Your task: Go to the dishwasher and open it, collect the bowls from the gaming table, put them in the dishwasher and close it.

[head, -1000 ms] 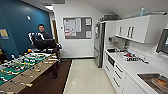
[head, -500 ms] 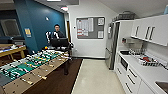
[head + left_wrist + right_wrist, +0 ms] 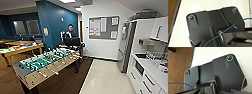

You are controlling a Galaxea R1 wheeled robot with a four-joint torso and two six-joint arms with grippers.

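Note:
The gaming table (image 3: 23,49), with yellow sides and a pale top, stands at the far left against the blue wall. Coloured things lie on its top, too small to tell whether they are bowls. The dishwasher is out of view; along the right wall I see only white cabinets under a counter (image 3: 150,65) and a dark built-in unit (image 3: 139,66). Both wrist views look down past the robot's dark plate onto pale floor (image 3: 205,6) beside brown floor (image 3: 179,65).
A green-field foosball table (image 3: 47,63) stands close at front left on the brown floor. A person (image 3: 71,35) with a control rig stands behind it. A tall steel fridge (image 3: 125,50) is at right, a notice board (image 3: 103,27) on the back wall. Pale floor (image 3: 107,78) runs ahead.
The camera has turned left: the whole scene has shifted right, more of the foosball table shows, and the yellow-sided table has come into view at the left.

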